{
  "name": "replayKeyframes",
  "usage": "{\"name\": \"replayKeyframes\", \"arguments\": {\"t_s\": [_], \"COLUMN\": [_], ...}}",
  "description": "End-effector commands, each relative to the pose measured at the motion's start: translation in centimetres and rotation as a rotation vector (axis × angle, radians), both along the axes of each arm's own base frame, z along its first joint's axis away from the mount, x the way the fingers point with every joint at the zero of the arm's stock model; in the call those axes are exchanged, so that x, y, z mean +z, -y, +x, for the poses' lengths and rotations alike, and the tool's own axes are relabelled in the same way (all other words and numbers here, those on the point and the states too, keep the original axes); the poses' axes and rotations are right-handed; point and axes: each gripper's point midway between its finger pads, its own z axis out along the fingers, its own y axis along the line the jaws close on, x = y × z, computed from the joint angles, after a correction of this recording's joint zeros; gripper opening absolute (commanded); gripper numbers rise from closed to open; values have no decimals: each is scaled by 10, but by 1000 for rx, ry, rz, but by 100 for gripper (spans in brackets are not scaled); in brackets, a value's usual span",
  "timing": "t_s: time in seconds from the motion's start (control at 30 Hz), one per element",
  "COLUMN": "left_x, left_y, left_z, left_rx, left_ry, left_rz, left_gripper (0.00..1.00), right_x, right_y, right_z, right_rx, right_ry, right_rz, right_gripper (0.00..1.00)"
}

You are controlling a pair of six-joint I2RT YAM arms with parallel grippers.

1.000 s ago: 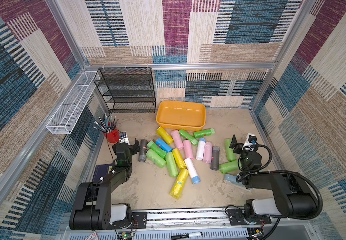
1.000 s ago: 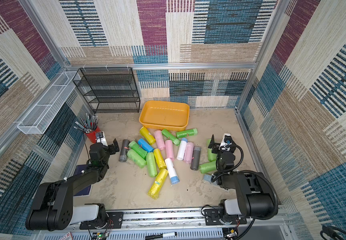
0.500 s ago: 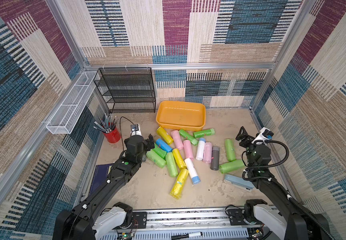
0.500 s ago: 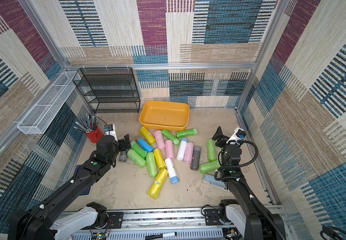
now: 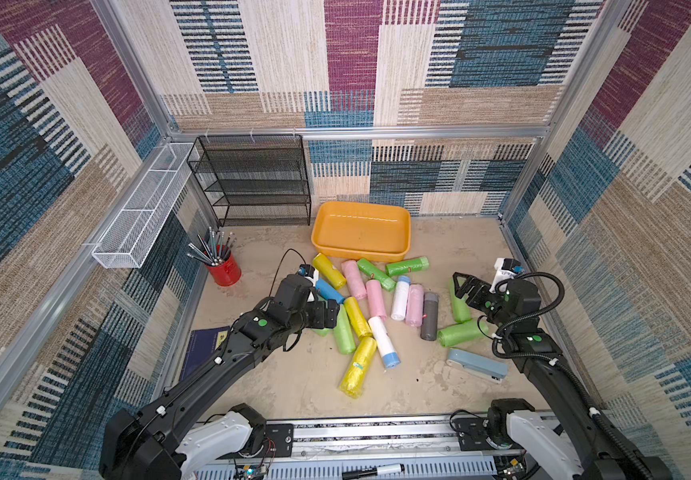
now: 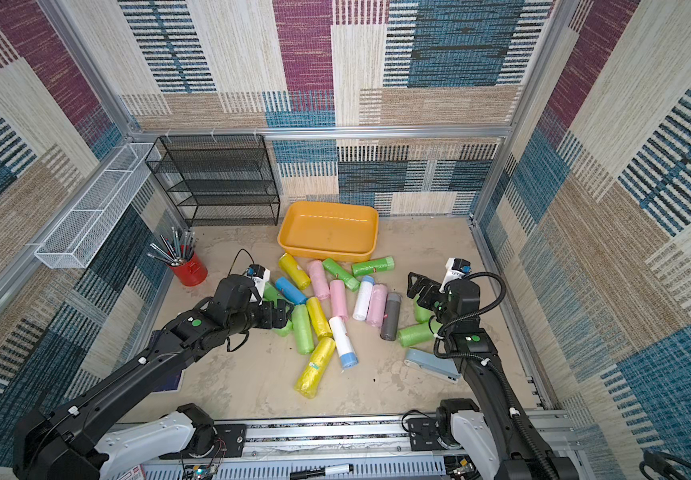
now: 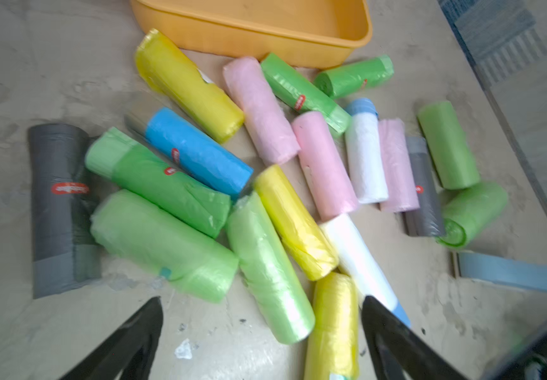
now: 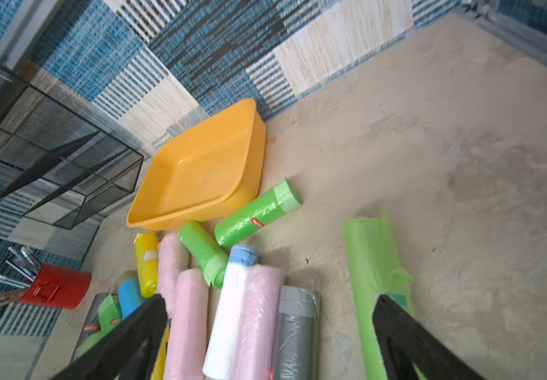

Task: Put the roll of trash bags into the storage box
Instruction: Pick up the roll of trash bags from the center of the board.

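Note:
The storage box [image 5: 359,252], an empty orange tub, stands at the back of the floor and also shows in the left wrist view [image 7: 265,36]. Several rolls of trash bags lie scattered in front of it, in green, yellow, pink, white, blue and grey. My left gripper [image 5: 327,316] hangs open over the pile's left side. In its wrist view the gripper [image 7: 262,301] frames a light green roll [image 7: 265,263] and a yellow roll [image 7: 331,322], holding neither. My right gripper [image 5: 464,286] is open and empty above the pile's right side, near a green roll [image 8: 371,263].
A black mesh rack [image 5: 252,183] stands at the back left, with a white wire basket [image 5: 140,208] on the left wall. A red cup of pencils [image 5: 223,270] sits left of the rolls. A blue stapler [image 5: 476,363] lies at the front right and a dark notebook [image 5: 204,345] at the front left.
Both arms were already out over the table's left and right sides. The left gripper travelled right to the pile's left side. The right gripper rose and shifted slightly left, still beside the right-hand rolls.

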Motion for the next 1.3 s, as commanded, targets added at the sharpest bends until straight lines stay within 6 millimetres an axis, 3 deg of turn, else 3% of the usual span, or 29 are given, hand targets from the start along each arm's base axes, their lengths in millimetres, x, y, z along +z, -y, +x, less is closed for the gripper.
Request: {"name": "replayKeyframes", "arguments": {"t_s": [0.0, 0.13, 0.47, 0.7, 0.83, 1.27], "left_x": [-10, -27, -60, -84, -88, -119], "left_y": [16, 33, 57, 51, 59, 81], "left_z": [-26, -42, -68, -66, -68, -77], "left_rx": [-80, -140, -211, -177, -191, -258], "left_ry": [-105, -186, -293, -303, -311, -414], "left_rz": [-27, -15, 36, 104, 57, 50], "left_gripper": [90, 87, 82, 80, 77, 66], "right_x": [-25, -42, -33, -46, -52, -40], "right_y": [-14, -8, -7, -4, 2, 5], "right_z": [-7, -2, -2, -6, -8, -4], "right_rx": [89, 73, 75, 49, 26, 12], "right_ry": [-134, -249, -239, -264, -288, -261], "right_rz": [4, -31, -46, -38, -70, -82], "right_gripper": [99, 99, 99, 99, 99, 99]}}
